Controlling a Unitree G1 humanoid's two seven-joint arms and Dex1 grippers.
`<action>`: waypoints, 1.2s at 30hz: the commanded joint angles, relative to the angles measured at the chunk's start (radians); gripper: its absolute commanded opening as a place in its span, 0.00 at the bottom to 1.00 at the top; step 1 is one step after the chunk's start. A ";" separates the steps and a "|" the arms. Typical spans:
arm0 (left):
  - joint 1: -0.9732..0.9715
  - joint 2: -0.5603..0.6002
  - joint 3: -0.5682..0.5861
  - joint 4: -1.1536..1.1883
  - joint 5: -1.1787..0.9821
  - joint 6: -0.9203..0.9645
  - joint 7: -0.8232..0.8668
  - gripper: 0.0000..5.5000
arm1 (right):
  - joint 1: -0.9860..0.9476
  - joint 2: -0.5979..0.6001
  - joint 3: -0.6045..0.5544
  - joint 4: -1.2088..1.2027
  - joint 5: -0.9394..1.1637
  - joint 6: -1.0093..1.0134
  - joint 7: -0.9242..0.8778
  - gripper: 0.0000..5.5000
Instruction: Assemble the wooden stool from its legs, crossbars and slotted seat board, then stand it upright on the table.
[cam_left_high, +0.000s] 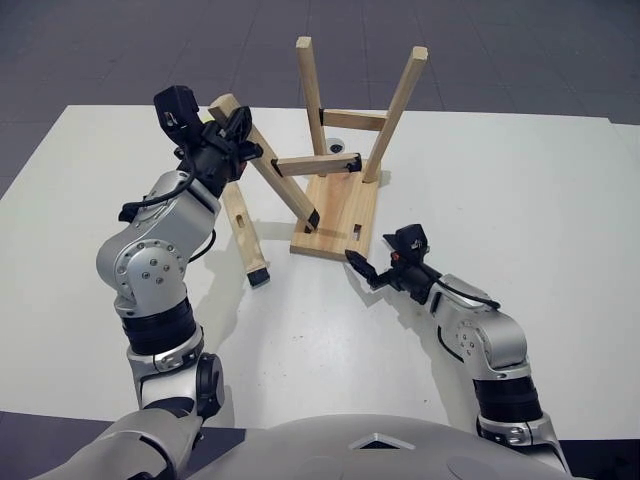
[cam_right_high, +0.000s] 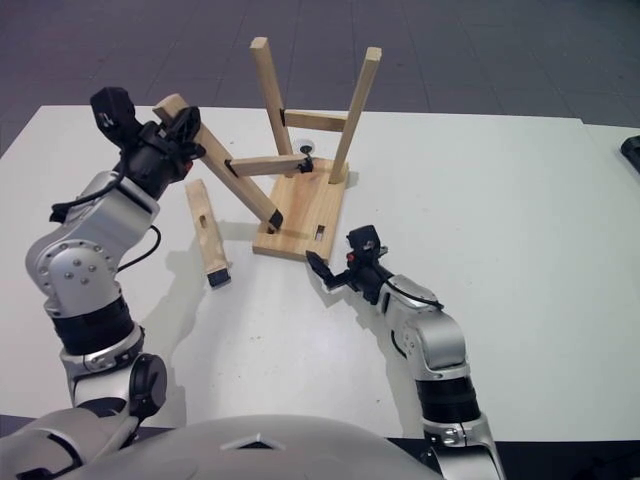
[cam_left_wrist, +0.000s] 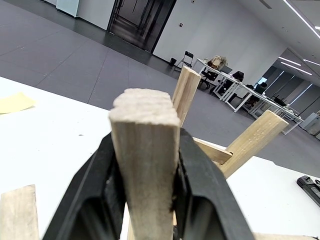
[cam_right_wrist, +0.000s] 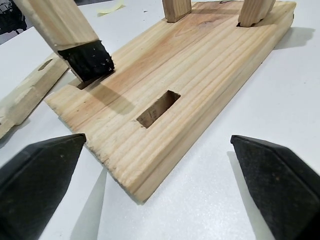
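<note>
Seat board (cam_left_high: 340, 205) lies flat, underside up, near the middle of the table (cam_left_high: 520, 200). Two legs (cam_left_high: 311, 90) stand in its far slots with a crossbar (cam_left_high: 352, 119) between them. Our left gripper (cam_left_high: 232, 140) pinches the top end of a third leg (cam_left_high: 270, 170), fingers pressed on either face. That leg slants from eleven o'clock down to five, and its black-capped foot touches the board at the near left slot, tilted rather than seated. A second crossbar (cam_left_high: 315, 163) juts from it toward the standing pair. The last leg (cam_left_high: 243, 225) lies loose on the table at nine o'clock of the board, its long axis running roughly eleven to five.

Our right gripper (cam_left_high: 383, 250) rests low by the board's near right corner, fingers spread wide and holding nothing. The empty slot (cam_right_wrist: 157, 107) sits just ahead of it, at about ten o'clock. We judge the coming move hinges on the left arm: the held leg must swing up toward twelve until its foot drops squarely into the slot.
</note>
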 joint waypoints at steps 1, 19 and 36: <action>-0.013 -0.008 0.008 -0.017 0.000 0.021 0.016 0.19 | -0.003 0.010 -0.007 -0.006 0.008 0.005 -0.014 0.98; 0.222 -0.024 -0.246 -0.016 0.261 -0.063 -0.083 0.19 | -0.124 0.083 -0.080 -0.023 -0.004 0.049 -0.180 0.98; 0.398 -0.091 -0.404 0.073 0.434 -0.099 -0.108 0.19 | -0.255 0.078 -0.051 0.176 -0.144 0.122 -0.284 0.98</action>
